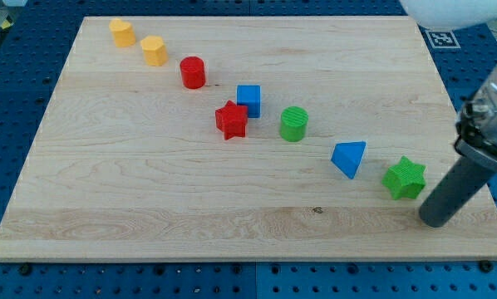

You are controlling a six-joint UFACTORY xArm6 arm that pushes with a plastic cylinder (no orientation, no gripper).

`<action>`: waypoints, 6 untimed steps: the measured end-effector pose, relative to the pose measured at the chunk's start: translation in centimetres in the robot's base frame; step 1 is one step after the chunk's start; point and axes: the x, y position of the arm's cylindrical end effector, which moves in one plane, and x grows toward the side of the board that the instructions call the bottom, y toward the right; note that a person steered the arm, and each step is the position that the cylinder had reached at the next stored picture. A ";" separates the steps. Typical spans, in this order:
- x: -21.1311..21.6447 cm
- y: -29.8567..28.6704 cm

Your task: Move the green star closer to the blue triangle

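Note:
The green star (pixel 405 178) lies near the view's right edge of the wooden board (pixel 149 191). The blue triangle (pixel 349 158) lies just to its left and slightly higher, a small gap apart. My tip (pixel 436 221) rests on the board just to the lower right of the green star, close to it but not visibly touching. The dark rod rises from there to the upper right.
A green cylinder (pixel 294 124), a blue cube (pixel 248 100) and a red star (pixel 231 120) lie mid-board. A red cylinder (pixel 193 72) and two yellow blocks (pixel 154 51) (pixel 122 32) run toward the top left. The board's right edge is near my tip.

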 end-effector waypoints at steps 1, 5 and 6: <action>-1.9 -0.7; -6.6 1.4; -8.6 2.3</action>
